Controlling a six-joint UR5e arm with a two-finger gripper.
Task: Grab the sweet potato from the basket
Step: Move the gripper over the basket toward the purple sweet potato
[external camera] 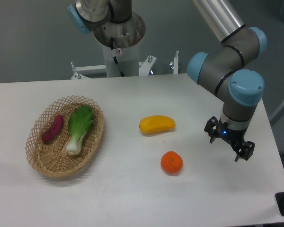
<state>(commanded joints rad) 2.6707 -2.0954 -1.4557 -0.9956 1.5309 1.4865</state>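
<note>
Fixed camera, looking down across the white surface. Over on the left sits the basket, a tan wicker oval with a lattice rim. Inside it, the sweet potato lies along the left side, reddish-purple, angled with one end pointing far and right. Just beside it on the right lies a green leafy vegetable, white stalk toward the near side, leaves toward the far rim; whether the two touch, I cannot tell.

Out on the open surface, a yellow fruit lies near the middle, and an orange sits nearer and slightly right of it, apart from it.

Well to the right, the arm bends down from the top of the picture, grey with blue caps. Its gripper hangs above the right part of the surface, jaws spread apart, nothing between them, well away from the basket and clear of the orange.
</note>
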